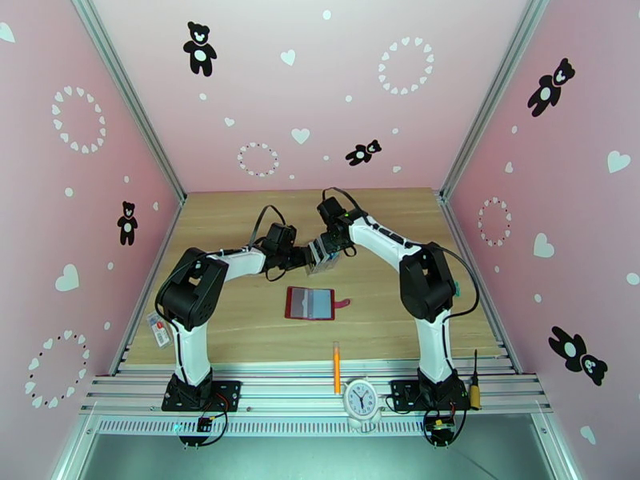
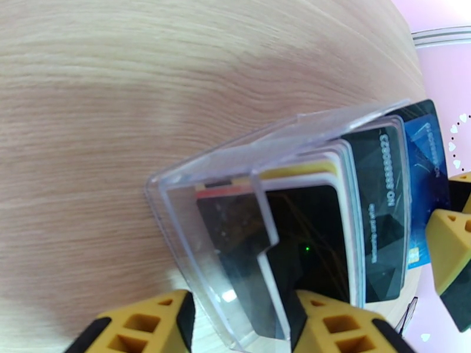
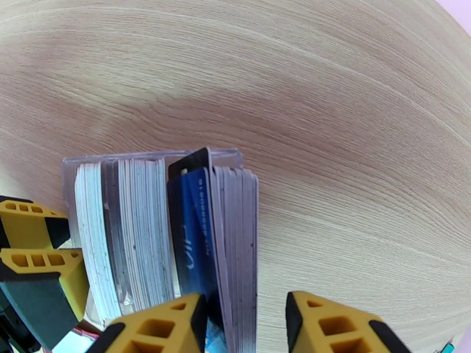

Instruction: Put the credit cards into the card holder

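Observation:
The card holder (image 1: 310, 303), a red wallet, lies open and flat on the table in front of both arms. Behind it stands a clear slotted rack (image 1: 322, 254) packed with credit cards (image 3: 141, 230). My left gripper (image 2: 241, 332) is open at the rack's end, its fingers well apart. My right gripper (image 3: 246, 326) reaches in from the other side, open. It straddles a blue card (image 3: 191, 242) and several pale ones. Its left finger touches the blue card; a gap remains at its right finger. A dark card (image 2: 377, 207) stands beside the blue card (image 2: 427, 172).
An orange pen (image 1: 337, 366) lies near the table's front edge. A small white clock (image 1: 360, 398) stands on the rail between the arm bases. A tagged card (image 1: 160, 328) sits at the left edge, a screwdriver (image 1: 475, 386) at the right.

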`<state>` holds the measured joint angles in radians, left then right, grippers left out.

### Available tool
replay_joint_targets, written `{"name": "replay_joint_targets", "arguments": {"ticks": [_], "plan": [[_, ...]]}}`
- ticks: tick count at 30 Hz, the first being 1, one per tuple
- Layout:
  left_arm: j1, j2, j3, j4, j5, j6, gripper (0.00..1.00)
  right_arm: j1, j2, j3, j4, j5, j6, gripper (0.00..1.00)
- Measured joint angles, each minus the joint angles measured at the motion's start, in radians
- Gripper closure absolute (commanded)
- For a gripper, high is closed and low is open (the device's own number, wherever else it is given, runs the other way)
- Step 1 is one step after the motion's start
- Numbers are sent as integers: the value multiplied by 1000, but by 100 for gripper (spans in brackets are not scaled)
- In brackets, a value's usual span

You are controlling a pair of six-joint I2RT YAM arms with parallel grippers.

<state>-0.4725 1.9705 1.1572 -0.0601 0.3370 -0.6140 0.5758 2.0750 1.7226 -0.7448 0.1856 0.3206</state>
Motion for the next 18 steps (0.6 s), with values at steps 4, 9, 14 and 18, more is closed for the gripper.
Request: {"name": "replay_joint_targets", "arguments": {"ticks": [4,9,14,18], "plan": [[0,1,2,-3,0,0,51,0,0,3,-3,1,1,55],[0,4,6,-6,4,0,51,-2,1,9,-5,-4,1,52],[0,5,7,-7,8,0,51,-3,24,62,-11,-14,1,51],[0,5,7,-7,8,0,52,-3,51,94,-16,-25,2,51]]}}
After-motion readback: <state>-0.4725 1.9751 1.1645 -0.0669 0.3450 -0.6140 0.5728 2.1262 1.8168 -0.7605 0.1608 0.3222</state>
